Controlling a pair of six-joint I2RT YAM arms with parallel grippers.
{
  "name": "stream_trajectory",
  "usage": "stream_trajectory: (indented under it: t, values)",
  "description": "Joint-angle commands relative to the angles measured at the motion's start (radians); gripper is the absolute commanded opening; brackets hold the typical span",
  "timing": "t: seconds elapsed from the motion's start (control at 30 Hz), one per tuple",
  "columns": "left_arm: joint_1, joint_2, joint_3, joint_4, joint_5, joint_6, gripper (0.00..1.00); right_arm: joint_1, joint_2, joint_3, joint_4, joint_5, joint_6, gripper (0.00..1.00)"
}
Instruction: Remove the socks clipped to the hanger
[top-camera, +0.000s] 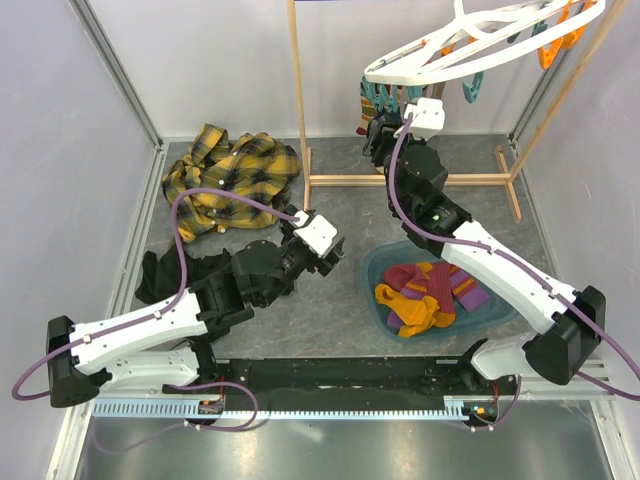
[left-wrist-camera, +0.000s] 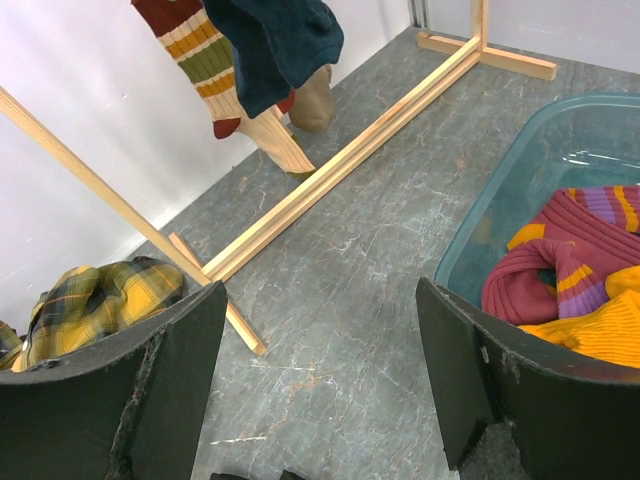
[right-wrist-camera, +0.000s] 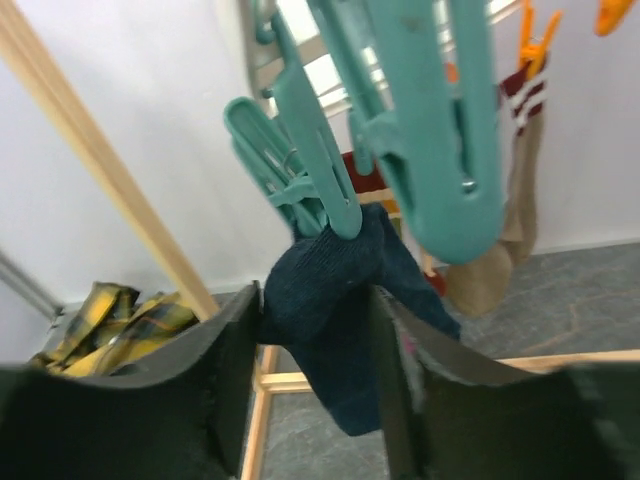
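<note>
Right hand (right-wrist-camera: 315, 300) raised to the hanger (top-camera: 400, 68), closing on the navy sock (right-wrist-camera: 335, 290).
That sock hangs from a teal clip (right-wrist-camera: 300, 170) under the white ring, a striped sock (left-wrist-camera: 195, 50) beside it. Right arm is stretched up and forward. The left hand (left-wrist-camera: 320, 340) sits well above the bench (left-wrist-camera: 370, 260), fingers wide apart. Beside it, the teal tub (left-wrist-camera: 520, 190) holds maroon and mustard socks (top-camera: 425, 295).

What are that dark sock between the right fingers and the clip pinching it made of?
Navy sock: soft knitted fabric, matte, with a fuzzy surface; fibre unclear. Teal clip: rigid moulded plastic, smooth with a slight sheen, apparently with a thin metal spring ring.
</note>
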Motion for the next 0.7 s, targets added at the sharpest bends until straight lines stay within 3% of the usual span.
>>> stream_trajectory:
  t: [0.0,0.23,0.67]
  values:
    - [-0.005,-0.027,-0.006,0.042,-0.025,0.042,0.84,0.004,-0.031,0.048,0.048,0.119,-0.074,0.46]
    - [-0.005,-0.023,0.006,0.030,-0.009,-0.016,0.84,-0.009,-0.103,0.010,0.035,0.097,-0.169,0.34]
    - [0.006,0.175,0.291,-0.114,0.025,-0.224,0.84,-0.171,-0.180,0.016,-0.120,-0.087,-0.094,0.33]
